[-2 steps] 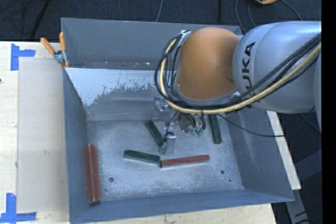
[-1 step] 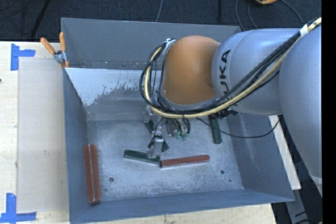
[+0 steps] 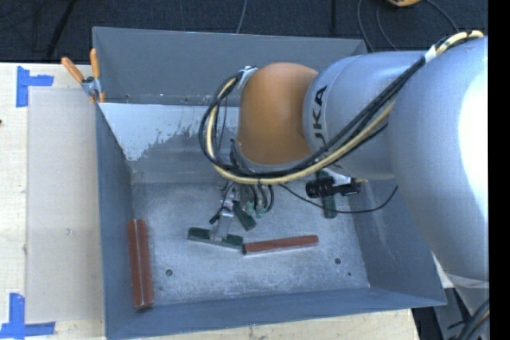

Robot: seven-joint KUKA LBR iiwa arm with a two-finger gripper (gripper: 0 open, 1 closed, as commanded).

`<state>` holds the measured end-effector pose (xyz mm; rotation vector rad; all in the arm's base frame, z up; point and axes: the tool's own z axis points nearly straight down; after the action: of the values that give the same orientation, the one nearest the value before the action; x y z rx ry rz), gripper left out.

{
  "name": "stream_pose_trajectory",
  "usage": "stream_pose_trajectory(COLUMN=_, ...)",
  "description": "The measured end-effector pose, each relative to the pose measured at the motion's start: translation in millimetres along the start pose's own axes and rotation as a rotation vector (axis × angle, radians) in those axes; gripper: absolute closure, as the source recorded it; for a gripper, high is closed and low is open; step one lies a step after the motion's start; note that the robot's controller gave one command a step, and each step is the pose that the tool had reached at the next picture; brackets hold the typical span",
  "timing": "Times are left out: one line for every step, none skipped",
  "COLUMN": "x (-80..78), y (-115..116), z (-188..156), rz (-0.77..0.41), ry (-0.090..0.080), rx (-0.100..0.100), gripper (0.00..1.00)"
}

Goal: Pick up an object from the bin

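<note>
Where the big pale grey arm point(image 3: 414, 139) reaches in from the right, it covers much of the right side of the grey metal bin point(image 3: 159, 91) and bends down toward the middle of the floor. At its wrist sits a rounded orange cover point(image 3: 271, 115), and black and yellow cables point(image 3: 213, 147) loop around the left and lower sides of that cover.

On the bin floor, the largest loose thing is a long reddish-brown bar point(image 3: 141, 263). It lies near the left wall, running from near to far, well apart from everything else. A shorter reddish-brown bar point(image 3: 280, 244) lies across the floor near the middle, a little toward the near wall, with its left end just beside a dark green flat piece point(image 3: 209, 236). That green piece is narrow and lies roughly left to right in the middle of the floor.

The claw point(image 3: 229, 220) hangs low under the orange cover, right over the right part of the dark green piece and seemingly touching it. Its tip is small and dark against the floor, so I cannot tell whether the claw is open or closed, nor whether it has hold of the green piece. The shorter brown bar lies just to the right of the claw, on its near side.
</note>
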<state>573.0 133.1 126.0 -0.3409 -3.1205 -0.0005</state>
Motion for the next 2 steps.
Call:
stream_pose_trajectory(x=26.5, y=0, z=27, rz=-0.076, ry=-0.004, rx=0.0, gripper=0.0)
stream_pose_trajectory(x=-14.8, y=-5, z=55, rz=0.248, ry=-0.005, rx=-0.002, gripper=1.0)
